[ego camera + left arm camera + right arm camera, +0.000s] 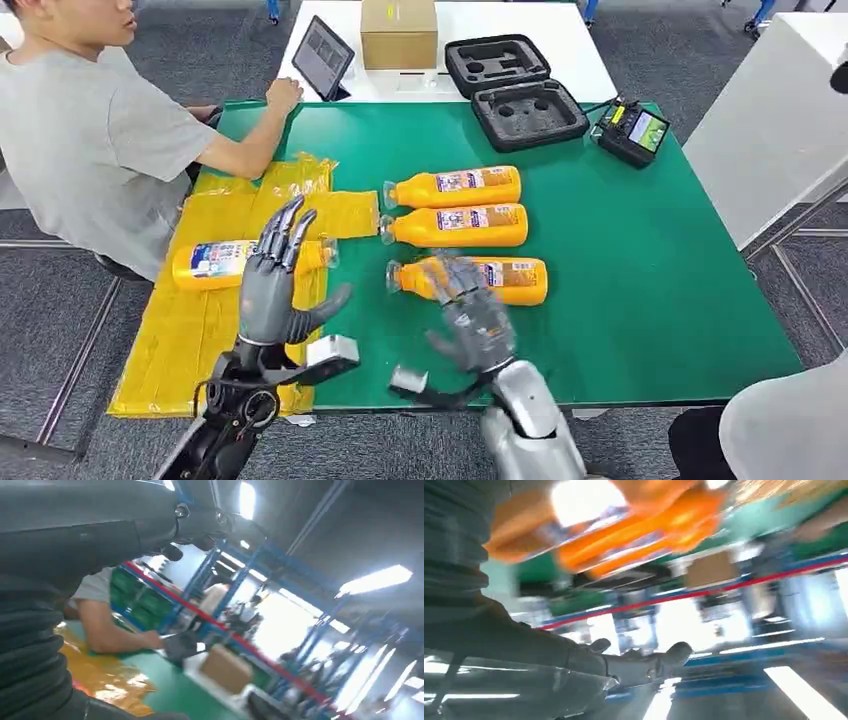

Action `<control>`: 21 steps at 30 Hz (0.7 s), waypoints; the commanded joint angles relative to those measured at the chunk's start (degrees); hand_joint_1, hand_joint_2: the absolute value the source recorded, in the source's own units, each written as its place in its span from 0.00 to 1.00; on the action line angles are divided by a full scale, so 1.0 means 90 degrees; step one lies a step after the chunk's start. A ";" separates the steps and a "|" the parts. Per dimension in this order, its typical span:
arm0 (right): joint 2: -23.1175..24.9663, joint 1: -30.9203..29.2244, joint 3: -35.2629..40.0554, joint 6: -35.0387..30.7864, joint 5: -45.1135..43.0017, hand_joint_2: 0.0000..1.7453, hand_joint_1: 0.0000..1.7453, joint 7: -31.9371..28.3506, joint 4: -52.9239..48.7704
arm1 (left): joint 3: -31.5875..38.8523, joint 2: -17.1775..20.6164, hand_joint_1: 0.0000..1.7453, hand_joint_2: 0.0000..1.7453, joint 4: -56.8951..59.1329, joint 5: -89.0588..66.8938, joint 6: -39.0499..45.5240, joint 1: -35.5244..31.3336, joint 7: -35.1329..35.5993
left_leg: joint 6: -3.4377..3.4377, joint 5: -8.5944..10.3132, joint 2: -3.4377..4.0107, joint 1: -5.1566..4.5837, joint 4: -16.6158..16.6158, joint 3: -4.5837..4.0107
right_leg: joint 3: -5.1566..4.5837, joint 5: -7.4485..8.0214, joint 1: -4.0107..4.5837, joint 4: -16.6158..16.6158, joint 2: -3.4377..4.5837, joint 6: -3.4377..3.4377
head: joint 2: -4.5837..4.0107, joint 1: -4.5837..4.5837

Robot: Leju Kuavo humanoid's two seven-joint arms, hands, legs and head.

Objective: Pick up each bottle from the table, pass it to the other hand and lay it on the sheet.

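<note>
An orange bottle lies on the yellow sheet at the table's left. My left hand stands upright just in front of it, fingers spread and holding nothing. Three more orange bottles lie side by side on the green table: the far one, the middle one and the nearest one. My right hand is blurred, fingers apart, reaching over the neck end of the nearest bottle without a clear grip. In the right wrist view the orange bottles are a blur beyond my spread fingers.
A person sits at the left with a forearm on the table beside the sheet. A tablet, a cardboard box, an open black foam case and a controller with a screen stand at the back. A white table is at the right.
</note>
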 commanded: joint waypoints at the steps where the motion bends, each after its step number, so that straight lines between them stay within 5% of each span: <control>1: -0.1039 -0.0574 0.0681 -0.0022 0.0371 1.00 0.00 0.1549 0.0343 | 0.0554 -0.0575 0.00 1.00 -0.0674 0.0726 -0.0012 0.0305 -0.0526 | -0.0005 -0.0013 0.0009 -0.0004 0.0003 0.0023 | 0.0019 -0.0006 -0.0006 0.0000 0.0025 -0.0002 | 0.0000 -0.0007; 4: -0.1230 -0.0558 0.0808 -0.0022 0.0207 1.00 0.00 0.1652 0.0424 | 0.0512 -0.0583 0.00 1.00 -0.0667 0.0760 -0.0012 0.0308 -0.0526 | -0.0007 -0.0007 -0.0010 -0.0004 0.0001 0.0017 | 0.0020 -0.0003 -0.0008 -0.0004 0.0005 -0.0002 | 0.0000 -0.0005; 9: -0.1410 -0.1286 0.0873 -0.0022 0.0204 1.00 0.00 0.2238 0.2090 | 0.0380 -0.0553 0.00 1.00 -0.0995 0.1347 -0.0012 0.0267 -0.0526 | -0.0008 -0.0009 0.0013 0.0000 -0.0002 0.0027 | 0.0021 0.0003 -0.0003 -0.0007 0.0031 -0.0004 | 0.0000 -0.0007; 21: -0.1724 -0.2126 0.0531 0.0059 -0.0181 1.00 0.00 0.2353 0.4353 | -0.0015 -0.0412 0.00 1.00 -0.0535 0.1977 -0.0012 -0.0230 -0.0526 | 0.0000 0.0003 -0.0022 -0.0003 0.0000 0.0017 | 0.0021 -0.0002 -0.0004 -0.0004 -0.0010 -0.0001 | 0.0000 -0.0005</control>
